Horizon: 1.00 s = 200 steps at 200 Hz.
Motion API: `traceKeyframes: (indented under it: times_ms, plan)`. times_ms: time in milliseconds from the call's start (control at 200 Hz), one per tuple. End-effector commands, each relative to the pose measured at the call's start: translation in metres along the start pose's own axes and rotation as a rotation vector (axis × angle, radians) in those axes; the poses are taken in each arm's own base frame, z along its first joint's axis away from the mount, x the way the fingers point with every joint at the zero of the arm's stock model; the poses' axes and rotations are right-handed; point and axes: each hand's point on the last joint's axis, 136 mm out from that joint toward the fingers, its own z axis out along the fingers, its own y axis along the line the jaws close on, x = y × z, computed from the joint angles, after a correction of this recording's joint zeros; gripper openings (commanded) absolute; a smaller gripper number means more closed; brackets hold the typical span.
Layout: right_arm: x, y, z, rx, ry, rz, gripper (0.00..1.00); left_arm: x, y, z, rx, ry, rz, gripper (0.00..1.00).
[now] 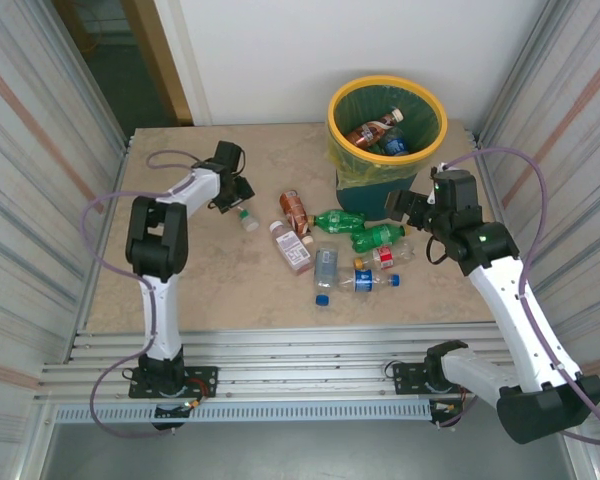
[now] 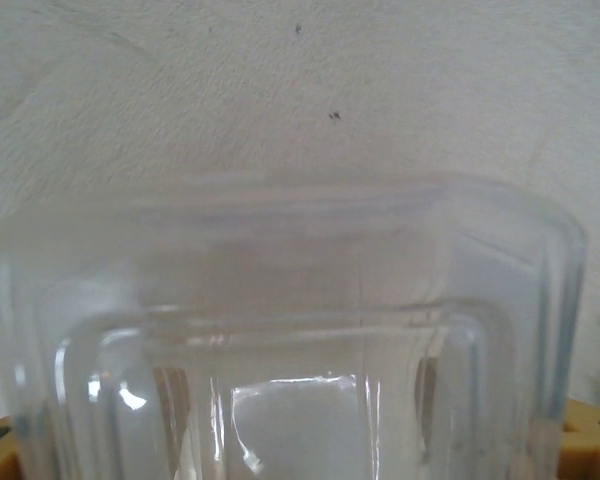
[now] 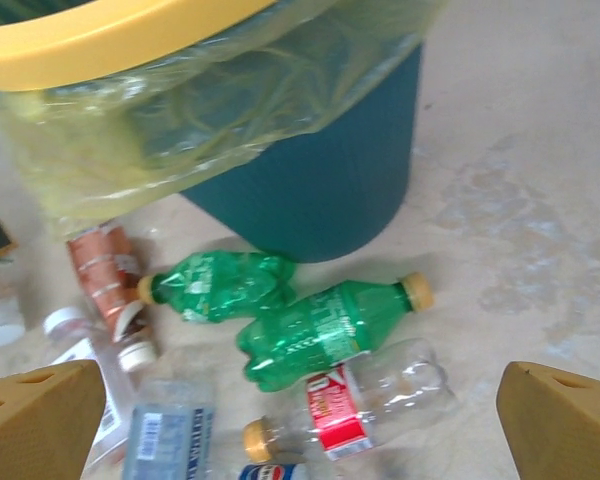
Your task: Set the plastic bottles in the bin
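Note:
The teal bin (image 1: pixel 380 188) with a yellow rim and green liner stands at the back right, and two bottles (image 1: pixel 372 133) lie inside it. Several plastic bottles lie in front of it: two green ones (image 3: pixel 330 325) (image 3: pixel 220 285), a clear one with a red label (image 3: pixel 370 400) and a brown-orange one (image 1: pixel 295 210). My right gripper (image 1: pixel 405 205) hangs open over this pile, beside the bin wall (image 3: pixel 320 190), with nothing between its fingers. To the left, my left gripper (image 1: pixel 236 196) is closed round the base of a small clear bottle (image 2: pixel 280 330), which spans the gap from finger to finger.
Corrugated metal walls close in the table on the left and right. A white wall runs along the back. A clear bottle with a blue cap (image 1: pixel 322 298) lies near the front of the pile. Bare tabletop (image 1: pixel 190 280) stretches in front of the left arm.

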Motion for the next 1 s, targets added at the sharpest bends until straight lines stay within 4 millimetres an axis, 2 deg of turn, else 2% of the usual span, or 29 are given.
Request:
traceKeyframes:
  times_ms: [0, 281, 456, 736, 997]
  plan:
    - [-0.001, 0.035, -0.004, -0.153, 0.002, 0.010, 0.99, -0.019, -0.023, -0.056, 0.151, -0.093, -0.002, 0.48]
    - [0.010, 0.118, -0.003, -0.420, 0.066, -0.058, 0.99, -0.004, -0.026, -0.133, 0.306, -0.195, 0.046, 0.48]
    - [0.024, 0.166, 0.004, -0.542, 0.115, -0.106, 0.92, 0.008, -0.031, -0.174, 0.390, -0.251, 0.072, 0.48]
    - [0.062, 0.233, 0.019, -0.670, 0.229, -0.215, 0.87, 0.032, -0.040, -0.218, 0.518, -0.274, 0.081, 0.48]
    - [0.097, 0.279, 0.027, -0.730, 0.305, -0.323, 0.83, 0.057, -0.039, -0.235, 0.596, -0.258, 0.044, 0.47]
